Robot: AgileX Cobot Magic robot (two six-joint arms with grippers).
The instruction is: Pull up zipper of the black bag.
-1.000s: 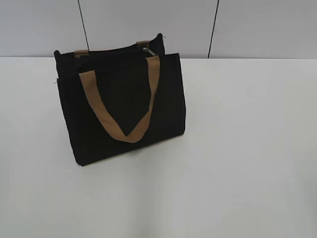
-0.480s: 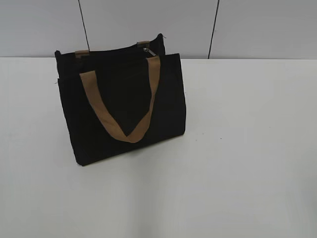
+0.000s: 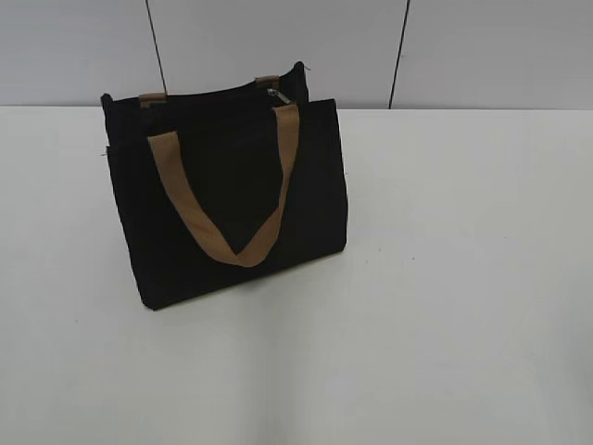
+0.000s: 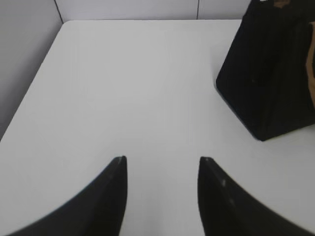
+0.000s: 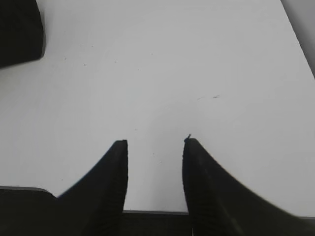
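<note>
a: where do things stand?

b: the black bag (image 3: 227, 199) sits upright on the white table (image 3: 445, 278), left of centre and toward the far edge, close to the grey wall panels (image 3: 278, 46). neither arm shows in the exterior view. the left gripper (image 4: 162, 164) has its jaws spread with only bare table between them, and the bag is off to its right, well apart. the right gripper (image 5: 155, 145) is spread too, holding nothing, with a corner of the bag at the far left of its view.

a: so nothing has started?

b: i'd judge it's the approach step. the zipper (image 3: 222, 95) runs along the top edge, and its small silver pull (image 3: 276, 94) sits near the right end, just above where the near tan strap handle (image 3: 232, 199) meets the rim.

a: how would you do it well?

b: one gripper should steady the top edge of the bag, the other pinch the pull alone. the pull is tiny and the strap lies right beside it, so come in from above and keep clear of the webbing. draw along the zipper line, not upward, or the soft fabric may lift and buckle.

a: and the bag itself?

b: boxy, matte black fabric, near handle drooping in a v down the front, far handle (image 3: 153, 96) only peeking over the top. whether the zipper is open i cannot tell.
</note>
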